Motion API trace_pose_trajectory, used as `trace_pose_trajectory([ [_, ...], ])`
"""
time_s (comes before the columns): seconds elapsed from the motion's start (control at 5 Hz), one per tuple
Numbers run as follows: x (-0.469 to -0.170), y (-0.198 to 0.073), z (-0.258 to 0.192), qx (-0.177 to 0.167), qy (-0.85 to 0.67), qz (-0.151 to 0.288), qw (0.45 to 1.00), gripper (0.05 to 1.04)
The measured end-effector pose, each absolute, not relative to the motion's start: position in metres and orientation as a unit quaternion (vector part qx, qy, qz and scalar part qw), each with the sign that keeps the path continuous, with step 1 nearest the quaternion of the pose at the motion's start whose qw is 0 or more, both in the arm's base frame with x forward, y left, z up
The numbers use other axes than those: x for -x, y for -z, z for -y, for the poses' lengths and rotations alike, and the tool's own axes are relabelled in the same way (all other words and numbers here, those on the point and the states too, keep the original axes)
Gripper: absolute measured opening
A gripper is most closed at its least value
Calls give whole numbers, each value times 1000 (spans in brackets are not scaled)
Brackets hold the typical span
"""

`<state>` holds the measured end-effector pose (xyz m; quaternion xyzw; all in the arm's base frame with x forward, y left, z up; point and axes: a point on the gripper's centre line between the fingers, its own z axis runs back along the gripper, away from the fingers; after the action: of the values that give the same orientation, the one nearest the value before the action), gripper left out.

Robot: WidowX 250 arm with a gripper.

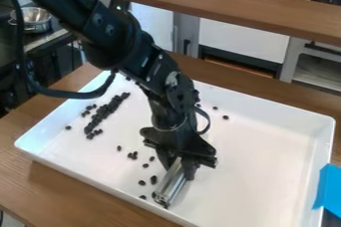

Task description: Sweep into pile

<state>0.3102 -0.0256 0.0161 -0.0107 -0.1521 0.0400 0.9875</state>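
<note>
You have the wooden desk (23, 178) carrying a white tray (256, 171). Near the tray's front wall, your claw (178, 167) is clamped on a silvery tool (171, 185) — dark pellets (102, 116) lie beside its lower end, some scattered, most bunched at left.

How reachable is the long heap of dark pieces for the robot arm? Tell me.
Probably yes: only loose pieces and white tray floor lie between the heap and the metal tool in the gripper, and nothing seems to cover the heap.
</note>
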Motion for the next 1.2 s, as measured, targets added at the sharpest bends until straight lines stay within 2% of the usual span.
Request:
trace_pose_trajectory([
  [0.4,-314,-13,-18,-21,-15,174,984,380],
  [0.6,-314,-14,-57,-44,-29,171,984,379],
  [1.0,-314,-19,-111,-101,-37,139,984,379],
  [1.2,-310,-24,-122,-104,-63,113,986,380],
])
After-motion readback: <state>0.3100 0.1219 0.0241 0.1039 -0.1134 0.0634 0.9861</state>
